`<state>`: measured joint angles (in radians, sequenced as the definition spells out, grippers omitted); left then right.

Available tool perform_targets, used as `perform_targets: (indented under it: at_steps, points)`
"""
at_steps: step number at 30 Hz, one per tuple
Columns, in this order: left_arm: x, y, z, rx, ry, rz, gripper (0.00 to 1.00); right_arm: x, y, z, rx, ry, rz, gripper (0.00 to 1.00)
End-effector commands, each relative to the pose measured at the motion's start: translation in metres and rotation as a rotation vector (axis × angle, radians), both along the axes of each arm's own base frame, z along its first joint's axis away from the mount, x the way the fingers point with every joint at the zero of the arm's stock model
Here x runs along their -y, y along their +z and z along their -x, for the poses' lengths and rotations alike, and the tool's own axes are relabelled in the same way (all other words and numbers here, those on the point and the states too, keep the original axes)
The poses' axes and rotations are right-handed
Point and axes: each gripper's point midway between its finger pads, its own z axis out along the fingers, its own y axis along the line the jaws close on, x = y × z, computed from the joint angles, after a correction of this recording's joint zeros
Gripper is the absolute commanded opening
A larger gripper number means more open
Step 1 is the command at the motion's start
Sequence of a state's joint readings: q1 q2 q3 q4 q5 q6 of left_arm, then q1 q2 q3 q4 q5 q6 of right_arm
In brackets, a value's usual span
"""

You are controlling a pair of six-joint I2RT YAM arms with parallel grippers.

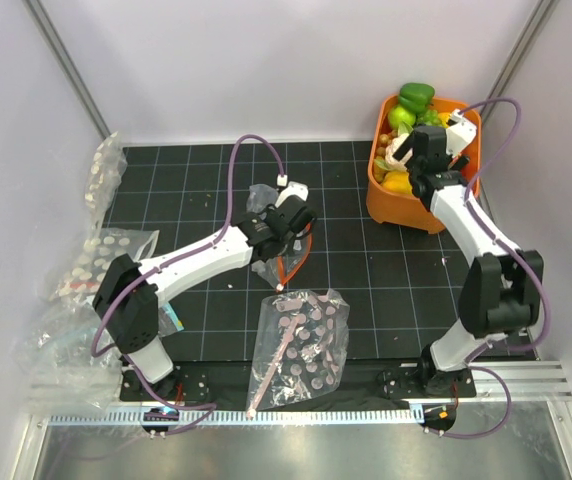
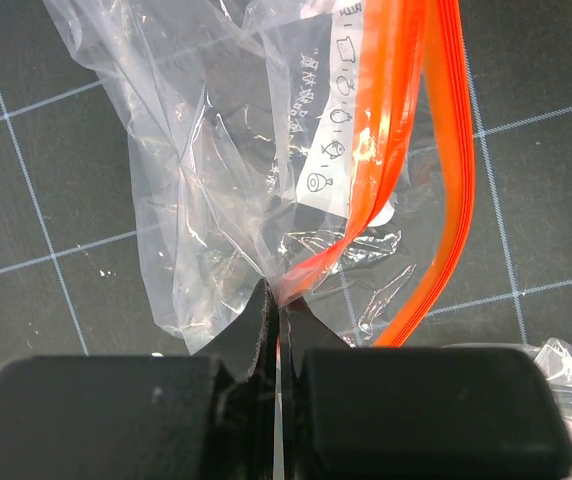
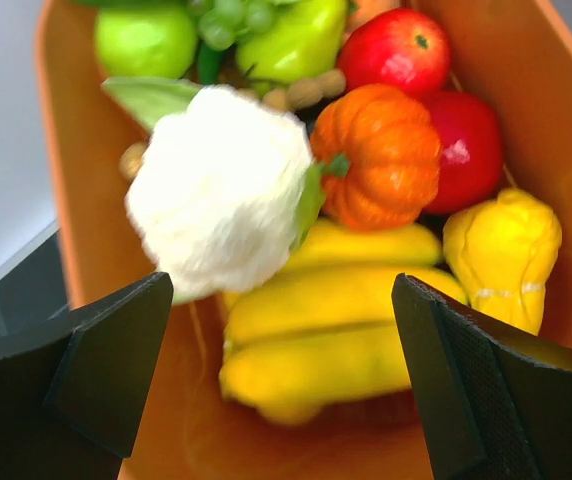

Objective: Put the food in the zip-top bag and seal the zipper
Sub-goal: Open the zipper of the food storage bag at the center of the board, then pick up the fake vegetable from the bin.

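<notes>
Zip-top bag [image 2: 216, 200], clear and wrinkly, is pinched by left end effector [image 2: 276, 318]; right end effector [image 3: 281, 300] gapes over lumpy cauliflower [image 3: 221, 190].

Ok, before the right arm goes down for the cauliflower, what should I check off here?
1. Left tool shut on bag at zipper: ok.
2. Zipper strips parted: ok.
3. Mouth wide enough for cauliflower: cannot tell.
4. Right tool open over bin: ok.
5. Cauliflower centred between its fingers: not ok, it sits toward one finger.
</notes>
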<state>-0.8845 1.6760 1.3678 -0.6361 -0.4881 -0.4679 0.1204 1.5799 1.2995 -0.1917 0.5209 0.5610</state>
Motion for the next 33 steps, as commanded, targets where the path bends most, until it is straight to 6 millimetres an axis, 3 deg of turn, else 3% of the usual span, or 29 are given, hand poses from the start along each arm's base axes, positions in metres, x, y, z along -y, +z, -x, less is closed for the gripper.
perform_targets:
  at_steps: [1, 2, 4, 8, 11, 12, 14, 17, 18, 21, 22, 24, 25, 28, 29, 33]
  points:
    - [0.003, 0.022, -0.002, 0.056, 0.000, 0.052, 0.00, 0.020, 0.025, -0.033, 0.103, -0.063, -0.037, 0.99]
    - [0.004, 0.023, -0.001, 0.057, -0.002, 0.054, 0.00, 0.021, 0.014, -0.045, 0.081, -0.048, -0.020, 1.00]
    - [0.005, 0.023, -0.001, 0.056, -0.004, 0.055, 0.00, 0.021, 0.018, -0.061, 0.093, -0.042, -0.010, 1.00]
    - [0.005, 0.026, 0.000, 0.064, -0.008, 0.056, 0.00, 0.017, -0.007, -0.094, 0.102, -0.014, -0.016, 1.00]
    - [0.004, 0.029, 0.001, 0.071, -0.005, 0.061, 0.00, 0.011, -0.017, -0.109, 0.140, 0.026, -0.047, 1.00]
    - [0.004, 0.030, 0.001, 0.074, -0.004, 0.063, 0.00, 0.011, -0.032, -0.113, 0.120, 0.026, -0.063, 1.00]
    - [0.004, 0.030, 0.002, 0.074, -0.005, 0.064, 0.00, 0.006, -0.045, -0.118, 0.103, 0.044, -0.098, 0.99]
    - [0.005, 0.029, 0.002, 0.073, -0.004, 0.062, 0.00, 0.001, -0.064, -0.120, 0.097, 0.085, -0.167, 0.79]
    - [0.005, 0.028, 0.002, 0.073, -0.003, 0.060, 0.00, 0.002, -0.057, -0.120, 0.119, 0.097, -0.182, 0.67]
    - [0.004, 0.029, 0.002, 0.076, -0.002, 0.058, 0.00, -0.004, -0.043, -0.115, 0.151, 0.141, -0.193, 0.45]
    - [0.004, 0.029, 0.002, 0.076, -0.003, 0.057, 0.00, -0.005, -0.024, -0.110, 0.178, 0.153, -0.184, 0.42]
    - [0.003, 0.031, 0.002, 0.082, 0.001, 0.060, 0.00, -0.010, -0.010, -0.103, 0.193, 0.185, -0.186, 0.33]
    - [0.003, 0.031, 0.002, 0.083, 0.003, 0.057, 0.00, -0.011, 0.010, -0.097, 0.223, 0.196, -0.184, 0.31]
    - [0.001, 0.030, 0.001, 0.087, 0.006, 0.051, 0.00, -0.016, 0.027, -0.082, 0.247, 0.225, -0.194, 0.24]
    - [0.001, 0.029, 0.001, 0.087, 0.008, 0.048, 0.00, -0.017, 0.041, -0.073, 0.286, 0.237, -0.196, 0.22]
    - [0.004, 0.024, -0.001, 0.079, 0.011, 0.041, 0.00, -0.018, 0.071, -0.049, 0.339, 0.228, -0.223, 0.21]
